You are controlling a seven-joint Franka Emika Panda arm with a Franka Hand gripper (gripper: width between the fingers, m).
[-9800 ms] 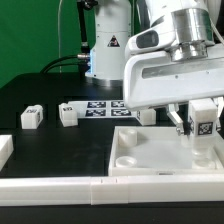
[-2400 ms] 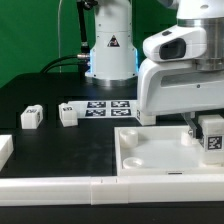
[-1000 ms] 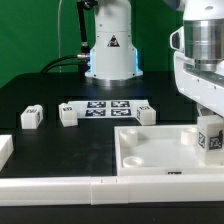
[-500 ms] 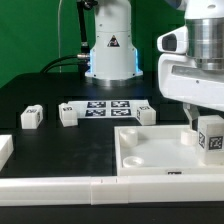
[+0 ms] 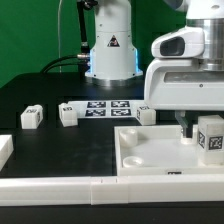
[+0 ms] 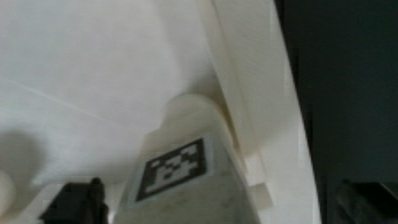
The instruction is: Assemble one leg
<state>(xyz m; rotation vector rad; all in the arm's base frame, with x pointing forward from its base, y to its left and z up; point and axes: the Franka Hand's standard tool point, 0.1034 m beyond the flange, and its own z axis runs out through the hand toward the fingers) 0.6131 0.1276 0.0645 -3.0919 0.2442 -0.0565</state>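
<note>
Far right in the exterior view, the leg (image 5: 210, 139) stands upright on the panel's (image 5: 150, 163) right-hand corner, tag facing the camera, long axis vertical. The pincer (image 6: 221, 200) hangs over it with its jaws spread wide. The wrist view shows the leg between them, closer to one dark fingertip (image 6: 80, 201), gripped by neither. Any coming grasp or turn, I judge, runs straight down that vertical axis.

The surface (image 5: 40, 140) carries four small tagged legs (image 5: 30, 117) (image 5: 68, 115) (image 5: 147, 114) (image 5: 210, 138), one large socketed panel (image 5: 160, 152), one marker board (image 5: 110, 106) and at least two long white bars (image 5: 50, 187) (image 5: 5, 150).
</note>
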